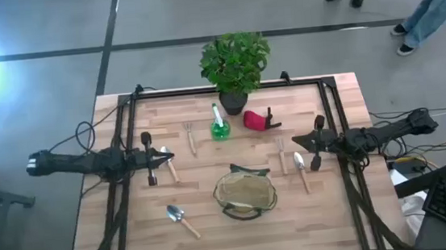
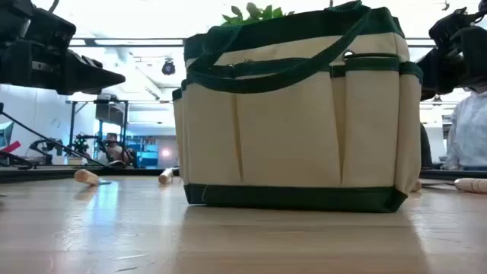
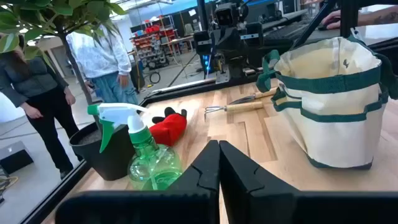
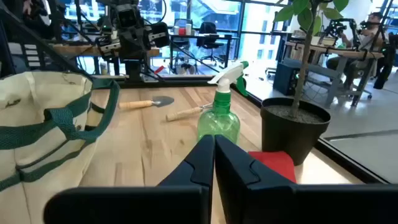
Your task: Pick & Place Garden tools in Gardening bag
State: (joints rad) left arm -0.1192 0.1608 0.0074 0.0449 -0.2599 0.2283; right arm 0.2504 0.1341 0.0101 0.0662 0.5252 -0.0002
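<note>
Both claws pressed together, empty: left claw [image 1: 167, 156] beside wooden-handled silver trowel [image 1: 167, 163], right claw [image 1: 297, 140] opposite. Spread first, grip handle mid-length, drop into olive-tan fabric bag [image 1: 245, 194].

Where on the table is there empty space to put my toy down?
Bare wood shows along the near edge, below the gardening bag and right of the loose trowel. The back corners beside the plant are free too. It is crowded around the spray bottle and red glove.
</note>
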